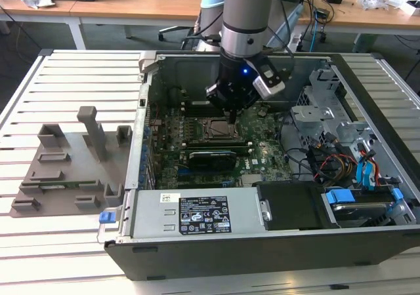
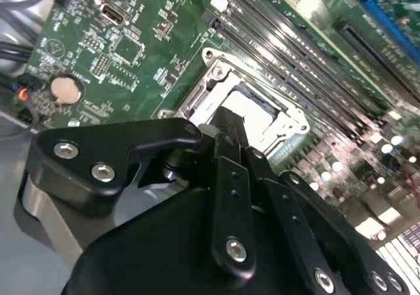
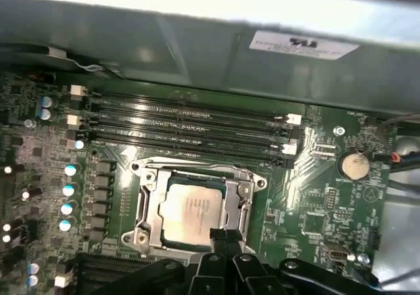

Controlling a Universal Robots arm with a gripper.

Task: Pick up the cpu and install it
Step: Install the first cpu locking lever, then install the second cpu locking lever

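Silver cpu sits inside the socket frame on the motherboard, so I judge it placed, or nearly. My claw hangs right over the chip's near edge, fingers pressed together and gripping nothing. In the exterior view the claw stands low inside the case. For a clean seat I want the chip flat, corners square in the frame, no sideways push.

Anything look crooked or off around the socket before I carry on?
Nothing stands out. In the first wrist view the cpu lies flat and square inside the socket frame, edges parallel to it. The gripper sits at the chip's corner. The memory slots beside the socket look undisturbed.
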